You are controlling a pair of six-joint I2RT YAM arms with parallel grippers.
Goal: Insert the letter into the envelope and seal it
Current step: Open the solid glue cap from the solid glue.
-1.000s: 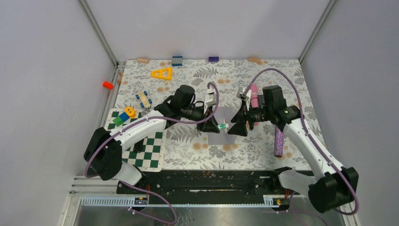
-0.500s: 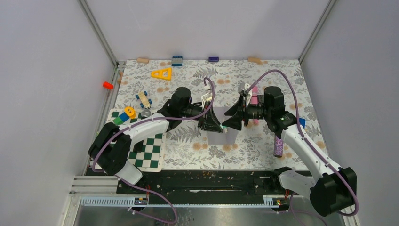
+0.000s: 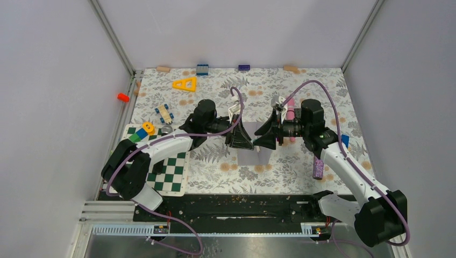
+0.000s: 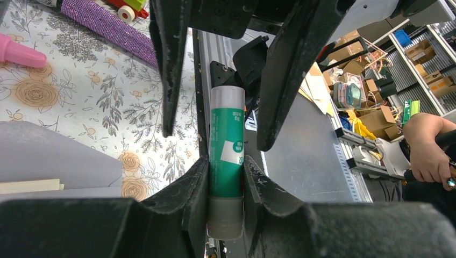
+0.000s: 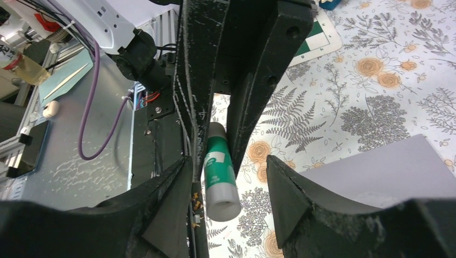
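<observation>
Left wrist shows letter (image 4: pixel 27 186) edge at envelope (image 4: pixel 59 156); left gripper (image 4: pixel 225 167) clamps glue stick (image 4: pixel 226 134); right gripper (image 5: pixel 228 161) agape, nearer than before.

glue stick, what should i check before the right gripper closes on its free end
1. Glue stick clamped in the left gripper: ok.
2. Its pale end lies between the fingers of the right gripper: ok.
3. Right jaws open, with a gap beside the stick: ok.
4. Envelope lying flat on the table: ok.
5. Letter fully inside the envelope: cannot tell, only a tan edge shows.
</observation>
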